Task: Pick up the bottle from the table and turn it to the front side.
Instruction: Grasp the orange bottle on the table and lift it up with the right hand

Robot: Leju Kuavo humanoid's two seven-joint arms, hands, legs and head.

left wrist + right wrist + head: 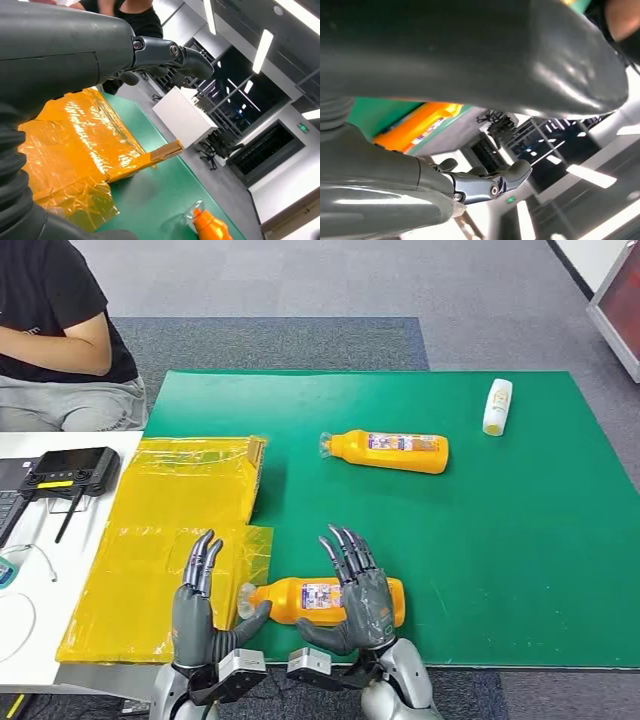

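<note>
Bottle [321,600], orange with a printed label and a clear cap, is seen lying on its side at the near edge of the green mat [468,570], its cap end pointing toward the yellow plastic sheet [173,530]. The right hand [362,600] is laid over the bottle's base end, fingers spread and raised above it, thumb reaching along the near side; whether the bottle is actually gripped cannot be told from these views. The left hand [198,615] is held just beside the cap, fingers apart and pointing up, with its thumb extended toward the cap and possibly touching it. A second orange bottle [386,451] is seen lying farther back on the mat, and a small white bottle [497,406] lies near the far right corner. A black controller [69,471] rests on the white table [45,580] to the left, behind which a seated person [56,340] is partly visible
</note>
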